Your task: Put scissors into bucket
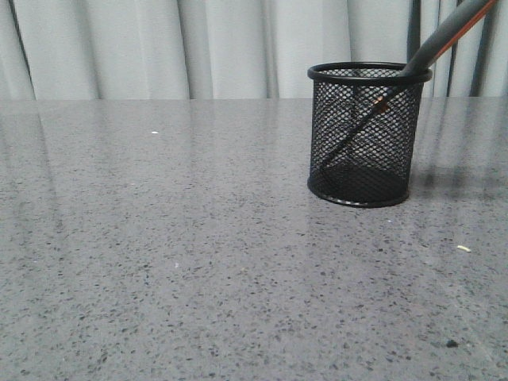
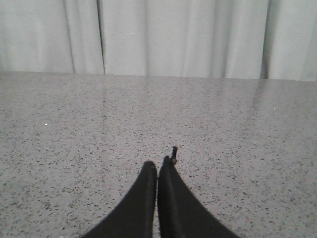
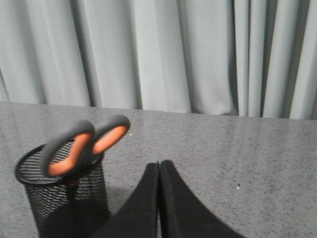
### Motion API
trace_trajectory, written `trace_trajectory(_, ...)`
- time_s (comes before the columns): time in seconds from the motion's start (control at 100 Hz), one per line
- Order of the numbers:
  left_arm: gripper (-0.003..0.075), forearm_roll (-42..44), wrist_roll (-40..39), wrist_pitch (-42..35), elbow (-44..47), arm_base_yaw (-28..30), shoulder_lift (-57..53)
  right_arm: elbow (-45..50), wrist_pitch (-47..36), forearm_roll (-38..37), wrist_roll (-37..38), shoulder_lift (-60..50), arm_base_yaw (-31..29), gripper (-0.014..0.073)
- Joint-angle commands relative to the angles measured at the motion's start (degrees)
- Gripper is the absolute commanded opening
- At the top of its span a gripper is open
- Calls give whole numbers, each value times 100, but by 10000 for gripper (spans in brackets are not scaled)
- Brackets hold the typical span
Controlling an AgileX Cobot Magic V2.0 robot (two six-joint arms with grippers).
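Above the table (image 2: 74,148), left pincer (image 2: 157,171) closed, right pincer (image 3: 159,171) closed.

The scissors' (image 1: 444,38) handles run off the front view's top right corner. Their blades blur behind the bucket's (image 1: 367,135) mesh. The right wrist view cuts off the bucket's base.

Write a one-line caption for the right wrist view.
Scissors stand blades-down in the mesh bucket; right gripper shut, empty.
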Motion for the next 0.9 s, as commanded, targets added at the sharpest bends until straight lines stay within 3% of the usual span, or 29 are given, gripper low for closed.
trace_trajectory(0.0,-20,-6,-42,-422,226,7,-167,144,-717,-179,-7,-145,-155,-73)
trace_trajectory(0.2,-20,-6,-42,-422,226,7,-167,902,-495,-965,694,-915,-673,-73)
trace_trajectory(0.34,-20,-6,-42,-422,226,7,-167,1332,-300,-1004,745,-1464,-928,-73)
trace_trajectory(0.48,-20,-6,-42,-422,226,7,-167,1320,541,-1120,745,-2090,-1107,-73)
trace_trajectory(0.89,-20,-6,-42,-422,226,7,-156,1320,703,-1253,745,-2062,-1136,-73)
